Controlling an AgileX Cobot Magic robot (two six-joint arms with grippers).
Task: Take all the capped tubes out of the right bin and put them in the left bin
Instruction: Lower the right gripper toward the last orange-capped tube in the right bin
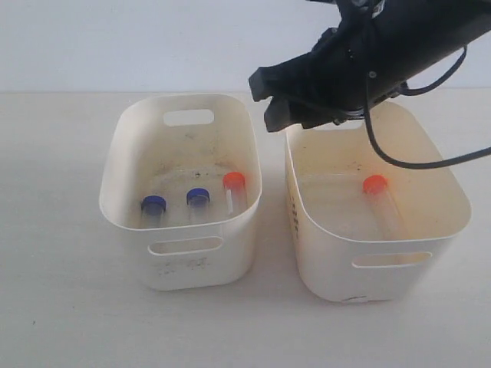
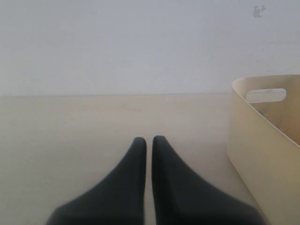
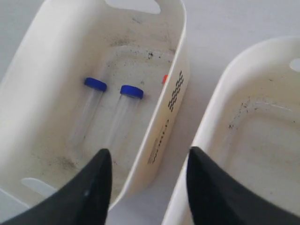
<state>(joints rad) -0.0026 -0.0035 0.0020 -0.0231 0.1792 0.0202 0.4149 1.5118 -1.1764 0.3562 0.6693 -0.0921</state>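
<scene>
The job is nearly done. Three of the four capped tubes lie in the left bin. The two blue tubes are side by side, and one orange-red tube is just beside them, near the bin's right wall. Only the last tube is left to move. It lies on the floor of the right bin, a little slanted. Its orange-red cap points to the back and its clear body points to the front. It lies flat close to the bin's right wall, but I think it should be easy to pick up. The tubes are small and see-through, and the bright caps are the easiest part to spot. The right tool hangs in the air over the back of the two bins, above the gap between them. Its two fingers are about half open and nothing is in them. The left tool is low over the worktop, off to the side of the left bin, I think. Its fingers are pressed nearly together and hold nothing. The two bins stand close side by side but do not touch.
</scene>
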